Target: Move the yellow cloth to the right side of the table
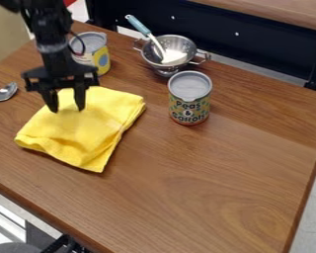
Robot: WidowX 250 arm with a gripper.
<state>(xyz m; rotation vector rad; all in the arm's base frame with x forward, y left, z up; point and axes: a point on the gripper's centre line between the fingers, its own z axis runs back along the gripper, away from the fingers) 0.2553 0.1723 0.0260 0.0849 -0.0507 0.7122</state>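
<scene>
The cloth [88,136] is plain yellow. Right of the cloth, one can [189,101] carries a multicoloured patterned label; behind the cloth, another [91,51] is pale with yellow and blue. The table [233,168] is brown, wood-grained.

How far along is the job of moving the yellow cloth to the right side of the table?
Nothing looks done: the folded yellow fabric cloth lies on the left part of the brown wooden table. In hand, apparently, is the grasp: the black two-finger claw is open over the cloth. Left: gripping, carrying right, releasing.
</scene>
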